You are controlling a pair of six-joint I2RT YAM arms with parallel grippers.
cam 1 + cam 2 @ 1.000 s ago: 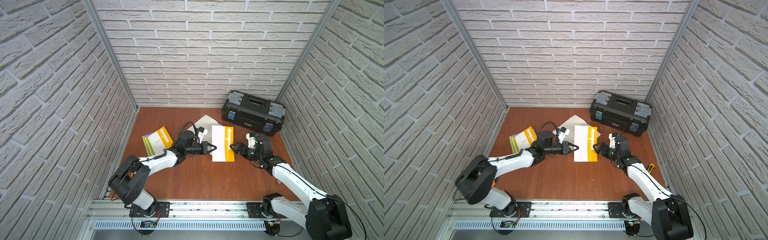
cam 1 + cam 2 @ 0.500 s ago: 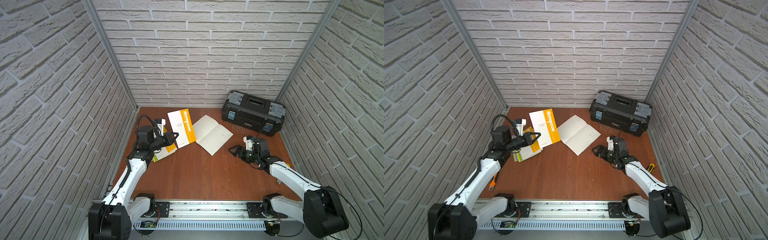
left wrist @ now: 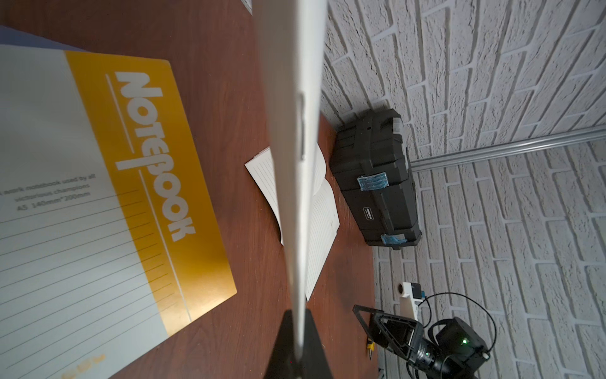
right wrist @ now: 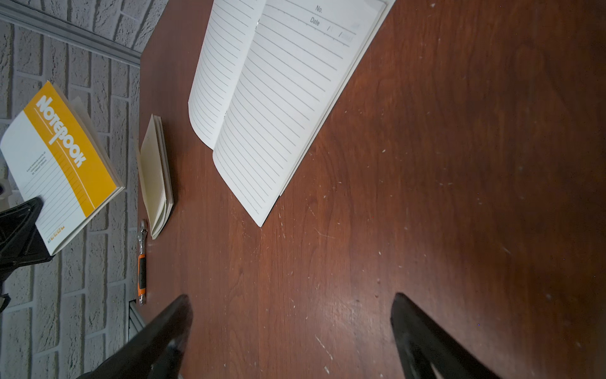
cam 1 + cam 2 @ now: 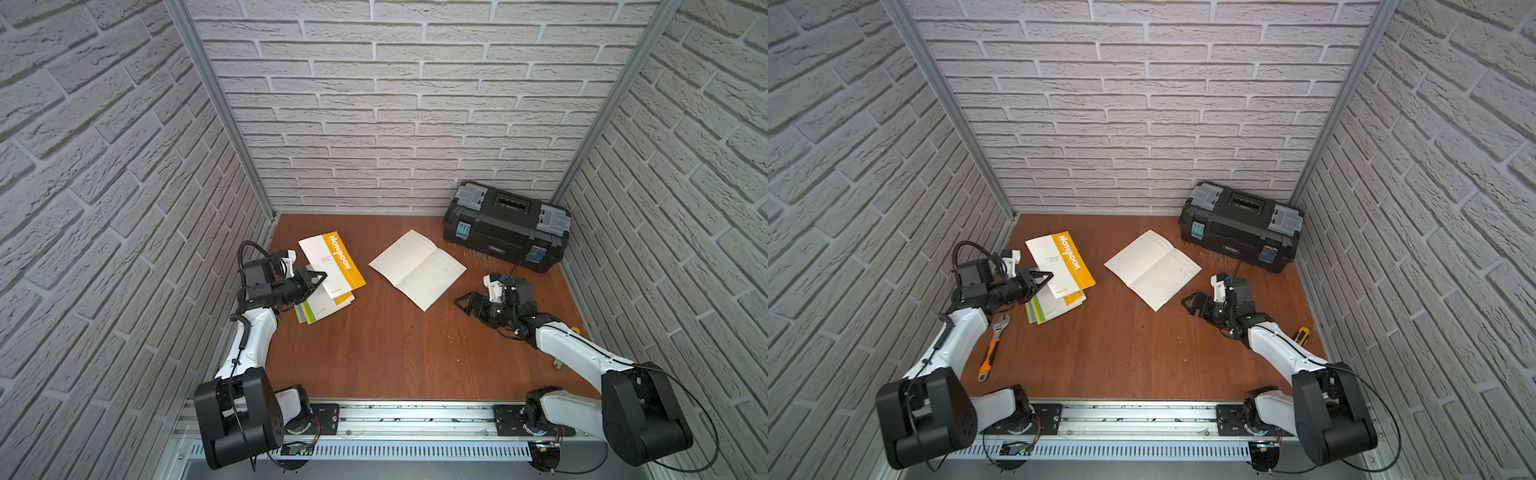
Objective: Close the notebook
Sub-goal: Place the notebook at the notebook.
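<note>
An open notebook point(image 5: 417, 268) point(image 5: 1152, 268) lies flat on the brown table, lined pages up, also shown in the right wrist view point(image 4: 272, 98). My right gripper point(image 5: 461, 301) point(image 4: 292, 308) hovers open just off its near right corner, with nothing between the fingers. My left gripper point(image 5: 322, 277) point(image 3: 298, 328) is shut on the lower edge of a closed yellow-and-white notebook point(image 5: 332, 259) point(image 4: 62, 160), held up in the air at the left. In the left wrist view this held notebook point(image 3: 295, 131) shows edge-on.
A small stack of closed notebooks point(image 5: 328, 305) point(image 3: 98, 197) lies under the left gripper. A black toolbox point(image 5: 505, 237) stands at the back right. An orange-handled wrench point(image 5: 992, 345) lies at the left edge and a yellow utility knife at the right edge.
My left gripper has carried the yellow notebook from the middle of the table to the left, above the stack. The open notebook now lies uncovered. My right gripper has drawn back slightly.
</note>
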